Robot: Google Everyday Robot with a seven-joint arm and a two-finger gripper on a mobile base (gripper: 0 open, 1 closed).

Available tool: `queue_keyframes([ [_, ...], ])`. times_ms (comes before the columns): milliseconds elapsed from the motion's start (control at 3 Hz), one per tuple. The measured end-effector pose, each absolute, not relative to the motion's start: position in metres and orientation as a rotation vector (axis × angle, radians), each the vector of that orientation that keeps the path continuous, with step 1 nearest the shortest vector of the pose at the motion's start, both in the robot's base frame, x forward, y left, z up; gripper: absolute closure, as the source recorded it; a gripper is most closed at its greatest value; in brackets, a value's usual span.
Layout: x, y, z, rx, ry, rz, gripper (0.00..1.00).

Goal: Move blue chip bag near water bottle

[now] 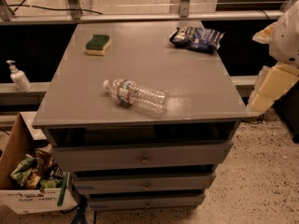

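Note:
The blue chip bag (pixel 196 38), dark crinkled foil with white markings, lies at the far right corner of the grey cabinet top (pixel 187 92). The water bottle (pixel 135 94), clear and ribbed with a white cap and a red-and-blue label, lies on its side near the middle front, cap to the left. The two are well apart. Only cream and white parts of my arm (pixel 275 69) show at the right edge, beside the cabinet and partly level with the bag. My gripper is in view.
A green-and-yellow sponge (pixel 98 45) sits at the far left of the top. A white pump dispenser (pixel 18 76) stands on a ledge to the left. A cardboard box of snack bags (pixel 32 176) sits on the floor at lower left. The cabinet has drawers (pixel 145 158) below.

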State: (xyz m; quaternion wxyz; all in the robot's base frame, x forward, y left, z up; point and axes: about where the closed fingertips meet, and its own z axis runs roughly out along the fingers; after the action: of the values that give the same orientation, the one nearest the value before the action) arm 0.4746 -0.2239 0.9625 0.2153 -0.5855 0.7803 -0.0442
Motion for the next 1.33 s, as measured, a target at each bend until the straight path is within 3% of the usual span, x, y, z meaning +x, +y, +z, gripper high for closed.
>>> queue_keyframes([
  [1000, 0.644, -0.232, 0.916, -1.338, 2.124, 0.119, 0.0],
  [1333, 0.644, -0.232, 0.916, -1.339, 2.124, 0.119, 0.0],
])
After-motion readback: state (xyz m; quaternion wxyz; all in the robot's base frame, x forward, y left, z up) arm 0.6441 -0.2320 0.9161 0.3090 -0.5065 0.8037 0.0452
